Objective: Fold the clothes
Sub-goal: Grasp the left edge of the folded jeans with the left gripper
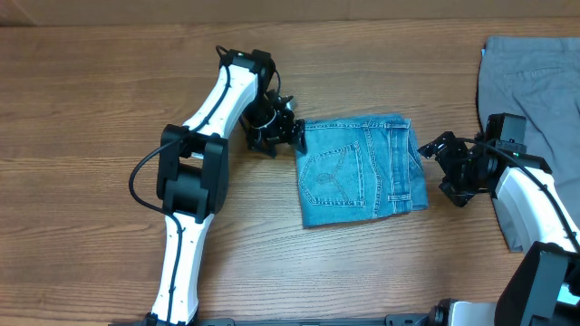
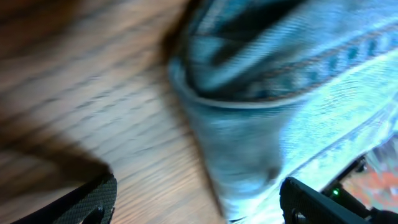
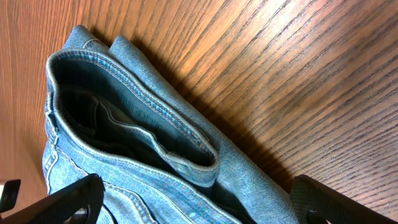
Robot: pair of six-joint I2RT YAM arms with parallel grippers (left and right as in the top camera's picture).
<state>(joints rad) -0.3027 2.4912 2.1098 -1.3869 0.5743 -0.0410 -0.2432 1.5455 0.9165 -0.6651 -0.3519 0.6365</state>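
Observation:
The light-blue denim jeans [image 1: 361, 170] lie folded into a compact rectangle in the middle of the table, a curve-stitched back pocket facing up. My left gripper [image 1: 283, 134] is open at the folded jeans' left upper corner; its wrist view shows blurred denim [image 2: 261, 124] between its wide-apart fingers. My right gripper [image 1: 441, 163] is open at the jeans' right edge, by the waistband. The right wrist view shows the waistband opening [image 3: 137, 143] just ahead of its spread fingers. Grey trousers [image 1: 530, 81] lie at the table's far right, partly under my right arm.
The wooden table [image 1: 82, 109] stretches bare to the left and front of the jeans. My left arm [image 1: 195, 172] runs from the front edge up toward the jeans. My right arm [image 1: 535, 208] fills the right front corner.

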